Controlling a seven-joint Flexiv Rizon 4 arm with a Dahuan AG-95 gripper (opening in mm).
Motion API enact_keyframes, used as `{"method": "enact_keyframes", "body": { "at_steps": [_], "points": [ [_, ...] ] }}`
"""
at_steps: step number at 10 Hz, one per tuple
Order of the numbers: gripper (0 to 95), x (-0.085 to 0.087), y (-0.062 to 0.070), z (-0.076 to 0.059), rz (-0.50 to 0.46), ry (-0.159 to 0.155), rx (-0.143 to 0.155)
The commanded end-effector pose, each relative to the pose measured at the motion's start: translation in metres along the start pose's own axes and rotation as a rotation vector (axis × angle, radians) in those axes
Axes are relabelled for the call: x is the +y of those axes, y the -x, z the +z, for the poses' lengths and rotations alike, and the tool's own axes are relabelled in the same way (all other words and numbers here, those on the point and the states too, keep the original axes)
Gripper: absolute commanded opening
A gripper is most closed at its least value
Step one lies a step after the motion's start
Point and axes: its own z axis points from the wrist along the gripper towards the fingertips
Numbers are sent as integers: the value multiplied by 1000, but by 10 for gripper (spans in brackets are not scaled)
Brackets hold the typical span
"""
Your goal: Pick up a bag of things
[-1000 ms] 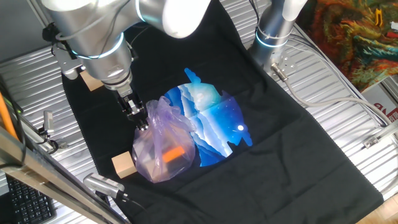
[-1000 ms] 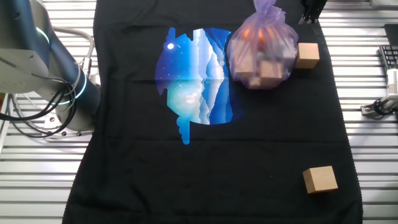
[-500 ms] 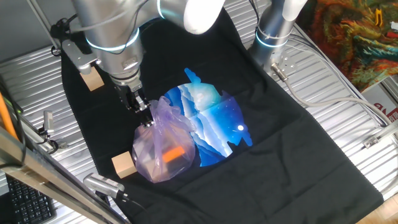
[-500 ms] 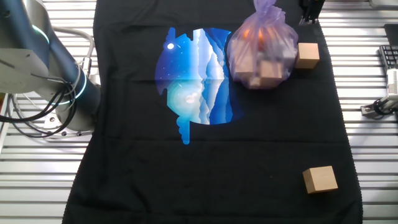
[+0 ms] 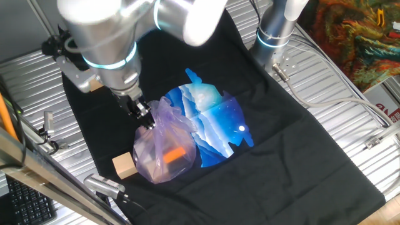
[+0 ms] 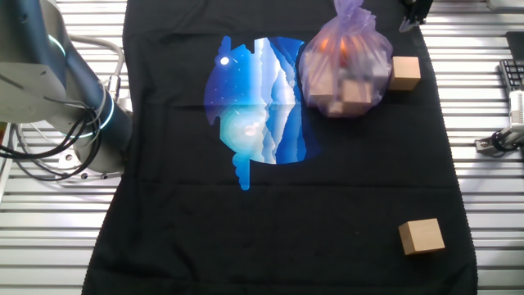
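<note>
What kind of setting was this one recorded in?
Likely a robotics lab bench: a ribbed metal table under a black cloth, a second arm's base bolted on, loose cables, and a keyboard at the edge.

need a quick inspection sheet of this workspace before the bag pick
surface: black cloth over a ribbed metal table
job's things: purple bag resting on the cloth, orange item and blocks showing through
clutter: blue-and-white picture printed on the cloth beside it; loose wooden cubes
grippers: gripper above and to the side of the bag; not gripping it
cables: grey cables by the arm base
surroundings: colourful fabric at the table's edge
</note>
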Motion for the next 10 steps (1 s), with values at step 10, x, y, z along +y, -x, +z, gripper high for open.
{"method": "enact_keyframes", "body": {
  "at_steps": [10],
  "points": [
    [760,33,-7,7,80,29,-9]
  ]
}}
